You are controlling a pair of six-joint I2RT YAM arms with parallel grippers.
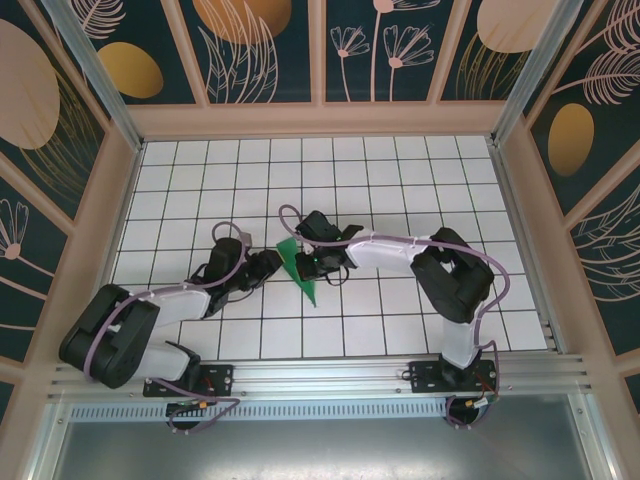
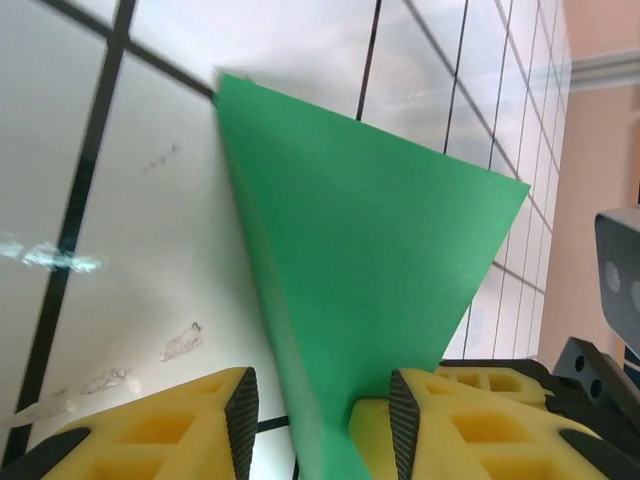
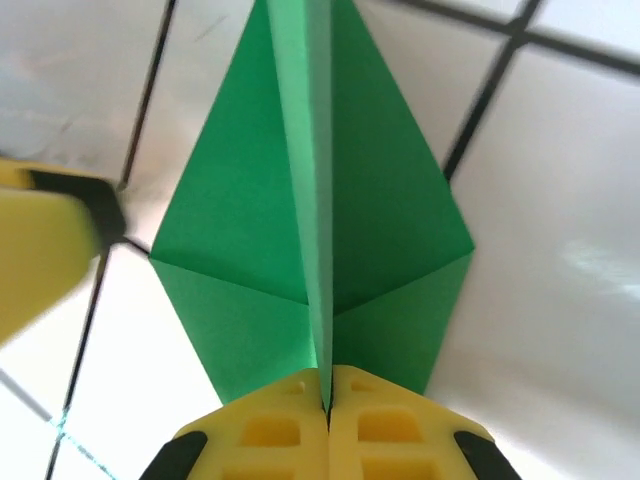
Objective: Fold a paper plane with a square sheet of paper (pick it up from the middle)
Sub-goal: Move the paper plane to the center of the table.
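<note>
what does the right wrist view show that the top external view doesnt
Right wrist, not top external: the right gripper pinched shut on the centre crease of the folded green paper, and the diagonal fold lines across its wings. Top external, not right wrist: the paper's pointed tip aimed at the near edge, and the tiled table out to its walls. Both: the green paper held by the right gripper.

The paper plane [image 3: 300, 200] stands between the left claw [image 2: 318, 410] and the right claw [image 3: 328, 395].
</note>
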